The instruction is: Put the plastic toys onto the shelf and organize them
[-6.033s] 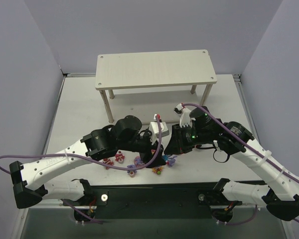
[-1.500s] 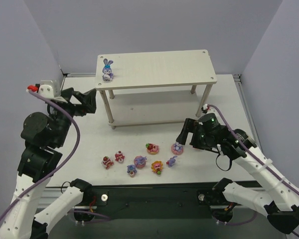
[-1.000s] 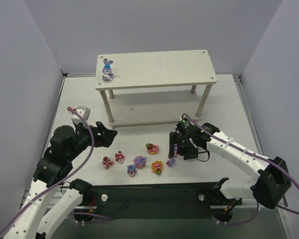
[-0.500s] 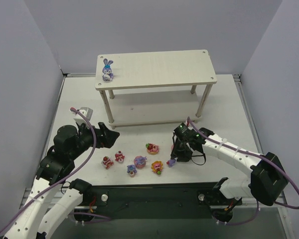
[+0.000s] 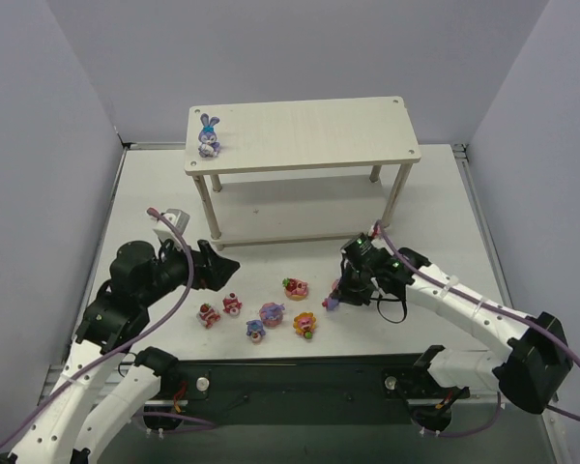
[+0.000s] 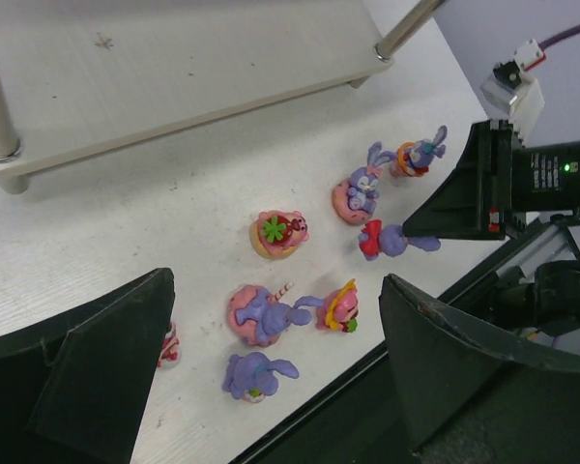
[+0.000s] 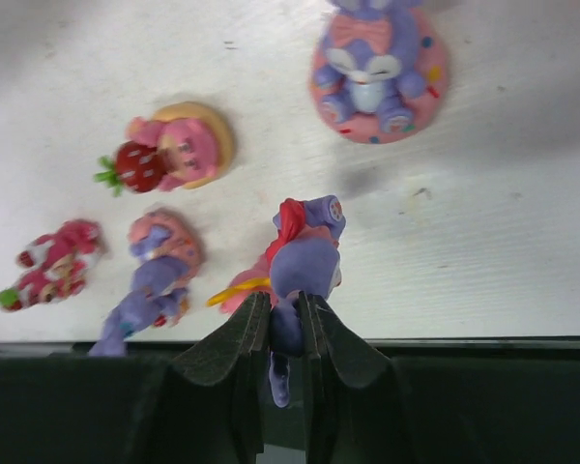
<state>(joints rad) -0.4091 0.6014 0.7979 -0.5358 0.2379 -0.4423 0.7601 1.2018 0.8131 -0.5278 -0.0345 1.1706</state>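
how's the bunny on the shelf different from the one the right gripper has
The shelf bunny stands upright on the shelf's top board, at its left end, untouched; the held bunny is pinched between the right gripper's fingers, down by the loose toys. The held bunny is tilted and shows a red bit near its head; the shelf bunny is too small to tell. Both are purple-blue, long-eared bunnies.

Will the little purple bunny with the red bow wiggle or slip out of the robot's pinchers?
It looks like stiff plastic: the bunny shows no bending in the right gripper. It might swivel, since only a thin end is pinched and the body sticks out. Its smooth surface could be slippery.
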